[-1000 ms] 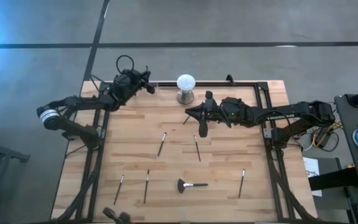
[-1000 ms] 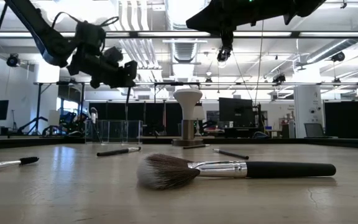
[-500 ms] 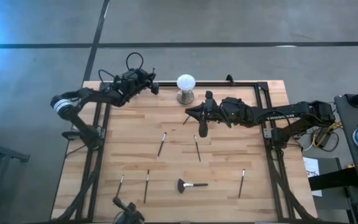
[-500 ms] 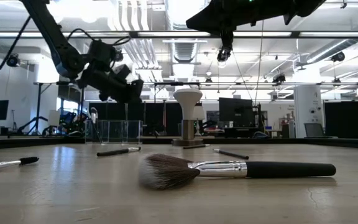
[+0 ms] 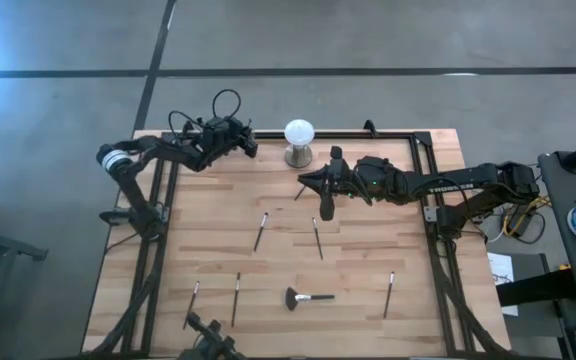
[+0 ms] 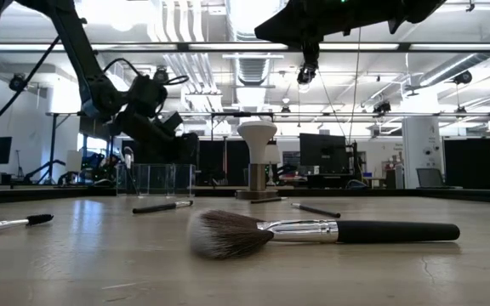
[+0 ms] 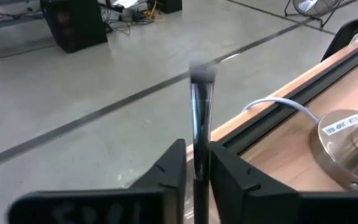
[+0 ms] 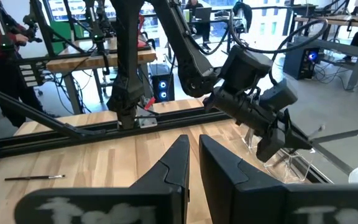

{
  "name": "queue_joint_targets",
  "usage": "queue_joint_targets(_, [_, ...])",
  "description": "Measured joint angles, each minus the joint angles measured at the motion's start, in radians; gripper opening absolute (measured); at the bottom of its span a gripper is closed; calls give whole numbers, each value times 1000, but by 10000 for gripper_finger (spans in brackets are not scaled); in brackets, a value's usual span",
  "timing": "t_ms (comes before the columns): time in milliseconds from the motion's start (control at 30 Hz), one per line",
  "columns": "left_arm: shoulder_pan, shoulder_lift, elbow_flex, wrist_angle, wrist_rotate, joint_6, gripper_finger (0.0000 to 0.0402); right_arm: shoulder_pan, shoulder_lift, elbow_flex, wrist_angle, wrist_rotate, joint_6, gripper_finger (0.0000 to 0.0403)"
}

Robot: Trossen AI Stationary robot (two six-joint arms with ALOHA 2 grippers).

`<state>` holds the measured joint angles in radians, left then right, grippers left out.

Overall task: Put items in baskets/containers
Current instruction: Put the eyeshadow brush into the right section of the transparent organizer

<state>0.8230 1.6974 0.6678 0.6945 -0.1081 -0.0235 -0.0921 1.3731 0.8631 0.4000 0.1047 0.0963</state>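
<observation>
My left gripper (image 5: 250, 143) hovers at the table's far edge, left of the white globe (image 5: 299, 132), shut on a slim brush (image 7: 200, 106). In the low view it hangs (image 6: 179, 146) just above the row of clear cups (image 6: 156, 180). My right gripper (image 5: 326, 203) waits over the table's middle, shut, above bare wood (image 8: 193, 155). The black fan-headed brush (image 5: 306, 297) lies flat near the near edge. Slim brushes (image 5: 261, 231) (image 5: 317, 238) (image 5: 389, 294) lie flat on the wood. My left gripper pinches the brush's dark handle (image 7: 199, 155) between its two fingers. The brush lies along the fingers, and its silvery ferrule and head (image 7: 201, 73) stick out past the fingertips. It is lifted clear of the table.
The globe's metal stand (image 7: 347, 134) sits close to the right of the left gripper. Black rails (image 5: 368, 133) frame the table's far and side edges. Two more slim brushes (image 5: 236, 298) (image 5: 194, 303) lie near the near-left corner. Bare wood lies between the scattered brushes.
My left gripper has moved toward the table's right along the far edge and come down toward the cups, still holding the brush. My right arm has kept still.
</observation>
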Motion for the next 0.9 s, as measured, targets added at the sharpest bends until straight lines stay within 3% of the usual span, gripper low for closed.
queue_joint_targets(167, [0, -19, 0, -3, 4, -4, 100, 0, 0, 0, 0, 0, 0, 34])
queue_joint_targets(400, [-4, -153, -2, -101, 11, -11, 101, 0, 0, 0, 0, 0, 0, 34])
queue_joint_targets(633, [-70, -362, -83, -178, 170, -34, 59, 0, 0, 0, 0, 0, 0, 34])
queue_joint_targets(767, [-159, -441, -176, -122, 183, -40, 13, 0, 0, 0, 0, 0, 0, 34])
queue_joint_targets(900, [-254, -472, -272, -12, 183, -41, 4, 0, 0, 0, 0, 0, 0, 34])
